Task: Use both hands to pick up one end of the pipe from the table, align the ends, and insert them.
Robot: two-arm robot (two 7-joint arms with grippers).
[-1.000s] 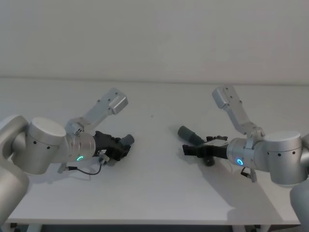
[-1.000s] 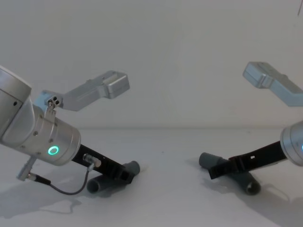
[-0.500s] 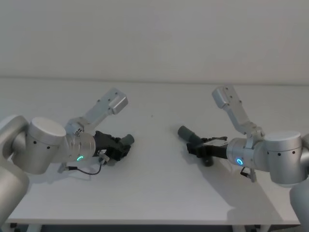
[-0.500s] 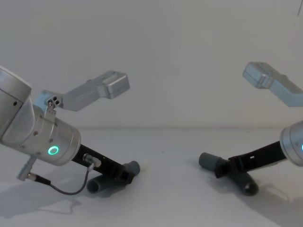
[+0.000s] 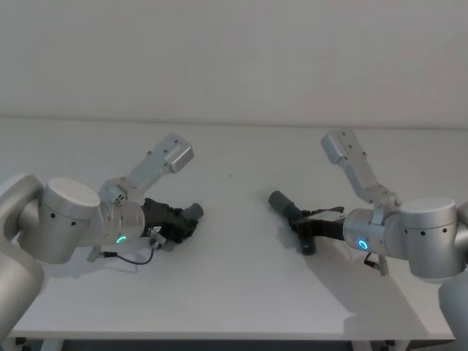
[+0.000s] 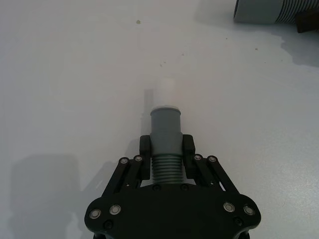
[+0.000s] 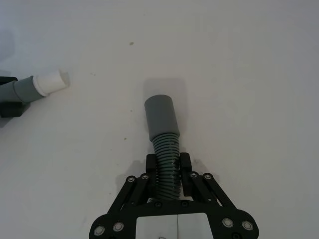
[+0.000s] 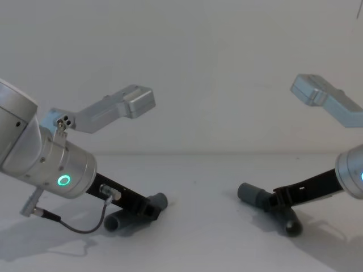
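1. Since 1.0 s ago, the right gripper (image 5: 301, 228) has stayed in place and its fingers have closed in on its pipe piece. That piece's near end has swung inward. The left side is unchanged.
2. The right gripper is clamped on the ribbed middle of the right pipe piece (image 7: 160, 117), low over the right half of the table (image 5: 234, 292).
3. The left gripper (image 6: 166, 147) has its fingers closed on the ribs just behind the cuff of the left pipe piece (image 6: 164, 124), over the table's left half.
4. Count: two grippers and two pipe pieces, one piece per gripper.
5. Ends: one white tip (image 7: 52, 82) on the left piece and one plain grey cuff (image 5: 280, 199) on the right piece. Both point toward the table's middle and are well apart.
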